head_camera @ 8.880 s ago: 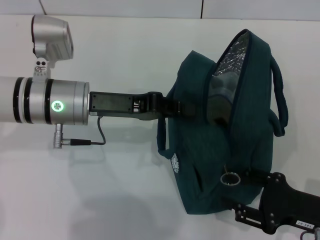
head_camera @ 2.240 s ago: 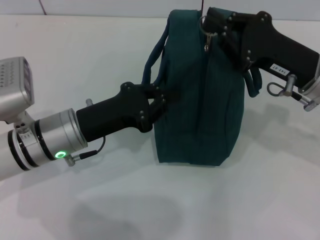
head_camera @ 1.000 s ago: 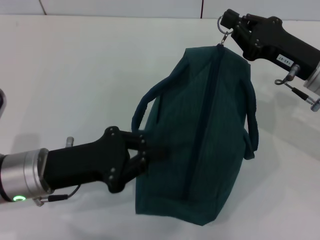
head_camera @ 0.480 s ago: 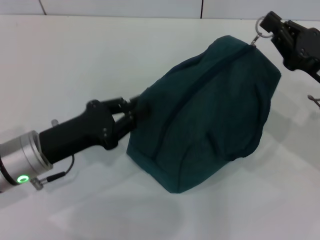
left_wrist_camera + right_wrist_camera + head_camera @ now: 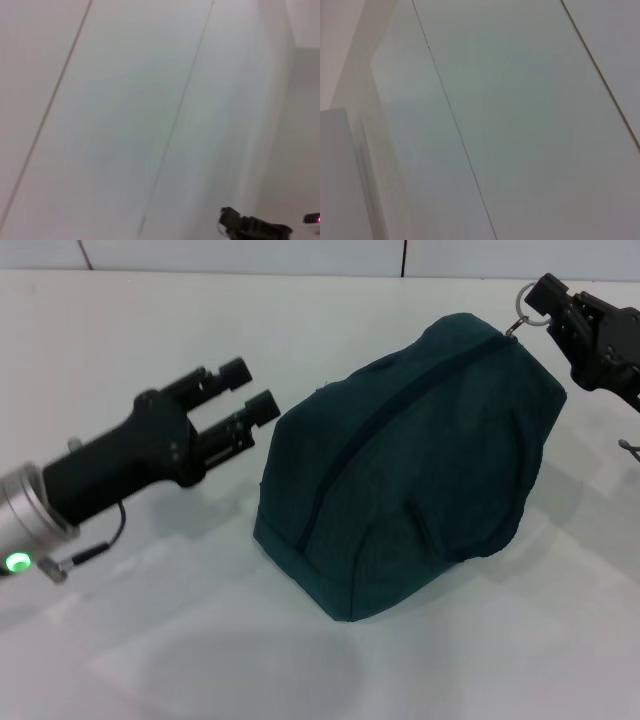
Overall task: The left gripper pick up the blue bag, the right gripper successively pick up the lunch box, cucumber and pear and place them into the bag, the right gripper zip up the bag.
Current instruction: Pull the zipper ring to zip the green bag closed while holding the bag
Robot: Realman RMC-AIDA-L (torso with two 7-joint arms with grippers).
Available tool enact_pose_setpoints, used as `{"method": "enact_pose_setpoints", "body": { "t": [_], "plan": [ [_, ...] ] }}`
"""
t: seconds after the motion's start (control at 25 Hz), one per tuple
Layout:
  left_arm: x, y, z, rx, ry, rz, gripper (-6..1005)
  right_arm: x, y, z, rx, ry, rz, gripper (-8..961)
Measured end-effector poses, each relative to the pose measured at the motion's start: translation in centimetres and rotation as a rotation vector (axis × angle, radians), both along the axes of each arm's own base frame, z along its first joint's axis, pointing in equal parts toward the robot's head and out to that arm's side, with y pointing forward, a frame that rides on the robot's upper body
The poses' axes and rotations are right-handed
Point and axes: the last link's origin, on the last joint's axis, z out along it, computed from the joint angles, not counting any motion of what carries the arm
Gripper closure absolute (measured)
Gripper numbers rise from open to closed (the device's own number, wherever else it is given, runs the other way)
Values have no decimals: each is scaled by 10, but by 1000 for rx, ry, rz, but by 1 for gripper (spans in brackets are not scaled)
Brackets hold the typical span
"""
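Note:
The blue bag (image 5: 420, 460) lies slumped on the white table, its zipper closed along the top seam. My left gripper (image 5: 250, 388) hovers just left of the bag, open, with nothing between its fingers and not touching the fabric. At the bag's far right corner my right gripper (image 5: 546, 300) is shut on the zipper's ring pull (image 5: 533, 316). The right gripper (image 5: 250, 228) also shows far off in the left wrist view. The lunch box, cucumber and pear are hidden from view. The right wrist view shows only pale wall panels.
The white table (image 5: 150, 640) spreads bare in front of and left of the bag. A pale wall with a dark seam (image 5: 404, 258) runs along the back edge.
My left gripper has let go of the bag, opened and drawn back to the left. The bag, upright and held earlier, has settled on its side. The right gripper has closed on the ring pull.

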Motion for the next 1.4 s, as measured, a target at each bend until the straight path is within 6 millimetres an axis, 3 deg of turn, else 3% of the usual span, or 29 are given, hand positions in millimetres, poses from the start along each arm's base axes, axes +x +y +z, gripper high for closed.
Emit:
{"method": "enact_pose_setpoints", "body": {
  "t": [0.12,0.24,0.32,0.44,0.48,0.52,0.64,0.76,0.92,1.4],
  "plan": [
    [7,8,9,-59,11,-11,524,0,0,0,0,-1,-1,936],
    [37,34,33,-207,114,-53,384,0,1,1,4,-1,-4,936],
    [63,49,42,-287,204,-72,268,0,1,1,6,1,-6,936],
    [98,64,48,-347,321,-83,186,0,1,1,8,3,-7,936],
    [117,69,45,-380,393,-87,159,0,2,1,8,4,-7,936],
    [122,71,45,-386,411,-83,132,0,2,1,9,3,-7,936],
    [162,80,32,-419,608,-45,132,-1,3,1,8,2,-7,936],
    [186,83,19,-423,714,-9,131,-1,4,1,8,1,-7,936],
    [201,82,7,-448,777,1,135,-2,4,1,8,1,-7,936],
    [196,82,-2,-431,814,21,150,-1,6,1,9,-6,-15,936]
  ]
}}
